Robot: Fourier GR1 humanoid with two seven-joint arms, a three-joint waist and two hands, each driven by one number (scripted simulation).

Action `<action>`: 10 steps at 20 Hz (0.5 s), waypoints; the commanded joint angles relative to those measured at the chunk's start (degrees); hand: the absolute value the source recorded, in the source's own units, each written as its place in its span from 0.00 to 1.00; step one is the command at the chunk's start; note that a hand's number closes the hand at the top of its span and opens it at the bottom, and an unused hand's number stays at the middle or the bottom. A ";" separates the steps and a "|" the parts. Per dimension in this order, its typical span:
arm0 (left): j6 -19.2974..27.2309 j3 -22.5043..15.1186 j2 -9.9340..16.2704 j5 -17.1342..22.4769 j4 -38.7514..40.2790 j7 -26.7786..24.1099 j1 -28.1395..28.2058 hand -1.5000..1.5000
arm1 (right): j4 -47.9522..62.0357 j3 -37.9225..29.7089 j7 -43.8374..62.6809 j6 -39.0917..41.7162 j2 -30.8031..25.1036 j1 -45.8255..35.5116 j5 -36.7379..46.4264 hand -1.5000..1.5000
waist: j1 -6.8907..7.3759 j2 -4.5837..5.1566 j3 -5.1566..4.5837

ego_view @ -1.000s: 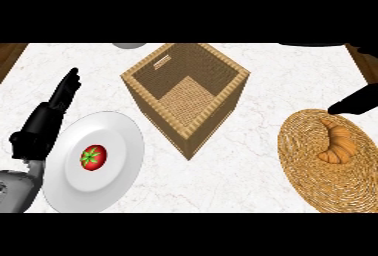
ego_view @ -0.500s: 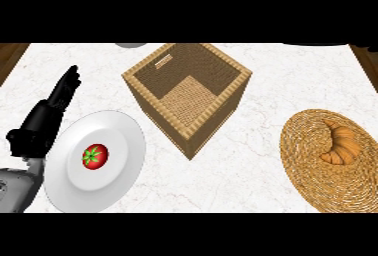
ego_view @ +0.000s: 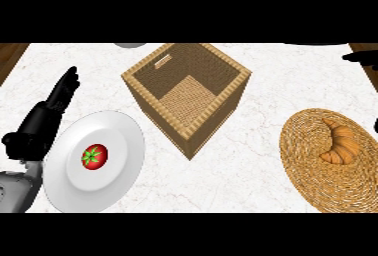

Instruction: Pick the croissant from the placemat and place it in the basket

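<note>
While croissant [ego_view: 342, 146] lies on placemat [ego_view: 310, 165], basket [ego_view: 188, 95] apart

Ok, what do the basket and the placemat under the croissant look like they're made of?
The basket looks like woven wicker: tan, matte, with fine weave lines on its walls and floor. The placemat looks like coiled straw or rope, golden brown, with ridges ringing round it. Either could be another fibre.

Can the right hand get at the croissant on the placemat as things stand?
Probably yes: the croissant lies uncovered on the woven placemat, nothing over it. Only a sliver of the right hand shows, at the upper right.
</note>
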 commanded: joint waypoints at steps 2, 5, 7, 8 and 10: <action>2.72 -2.16 -3.91 -4.40 -1.60 0.60 1.41 0.50 | -2.15 0.50 -2.08 1.32 1.79 4.97 4.96 0.00 | -0.60 -0.17 0.02; -1.67 2.66 -1.54 -1.73 1.75 -2.76 1.76 0.50 | 0.19 0.01 -0.29 1.84 4.98 5.29 7.11 0.00 | -0.38 -0.11 -0.01; -0.61 1.23 -3.29 -3.42 -0.08 0.03 1.20 0.50 | 4.45 -0.06 -5.02 3.77 4.69 3.78 11.06 0.00 | -0.09 -0.04 0.02; -1.07 1.57 -3.26 -4.17 1.78 -0.98 -0.34 0.50 | 3.72 -0.11 -7.65 1.89 4.15 7.20 12.67 0.00 | -0.46 -0.04 0.02; -1.17 1.71 -3.51 -4.51 -2.00 0.48 2.19 0.50 | 6.09 -0.66 -7.00 1.76 6.92 5.66 14.78 0.00 | -0.08 -0.09 0.02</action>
